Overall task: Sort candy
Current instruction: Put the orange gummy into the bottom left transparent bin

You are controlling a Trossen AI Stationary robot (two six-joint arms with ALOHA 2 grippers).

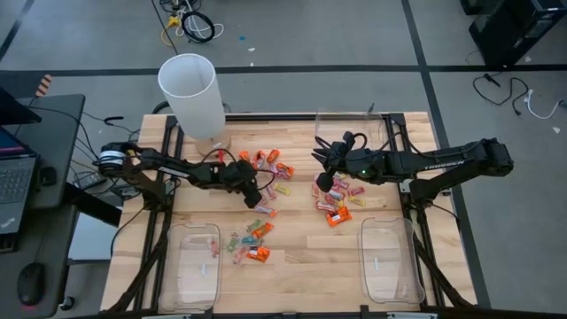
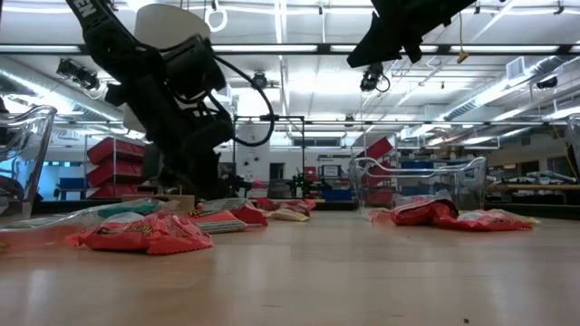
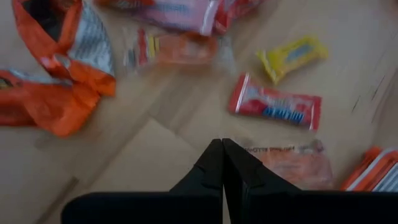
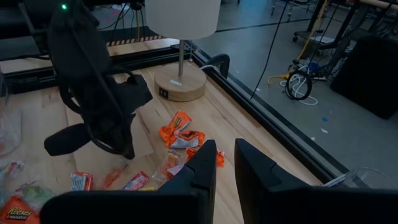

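Note:
Candy lies in three loose groups on the wooden table: behind my left gripper (image 1: 268,162), under my right gripper (image 1: 337,202) and toward the near edge (image 1: 250,241). My left gripper (image 1: 254,193) is low over the table, shut, its tips (image 3: 222,144) at the end of a pale orange candy (image 3: 289,163). A red candy (image 3: 273,106), a yellow one (image 3: 292,56) and crumpled orange wrappers (image 3: 56,93) lie just beyond it. My right gripper (image 1: 323,183) hangs raised above the table, its fingers (image 4: 225,149) slightly open with nothing between them. My left gripper points slanting down at the table with its fingers shut together. Its tips stand against the end of the pale orange candy (image 3: 249,151), which lies flat on the wood. I cannot tell whether they touch or pinch the wrapper's edge.
A lamp with a white shade (image 1: 189,89) stands on a round wooden base (image 4: 180,84) at the far left. Clear plastic trays sit at the near left (image 1: 190,266), near right (image 1: 390,261) and far right (image 1: 350,133). Some candy and bare wood lie between the two near trays.

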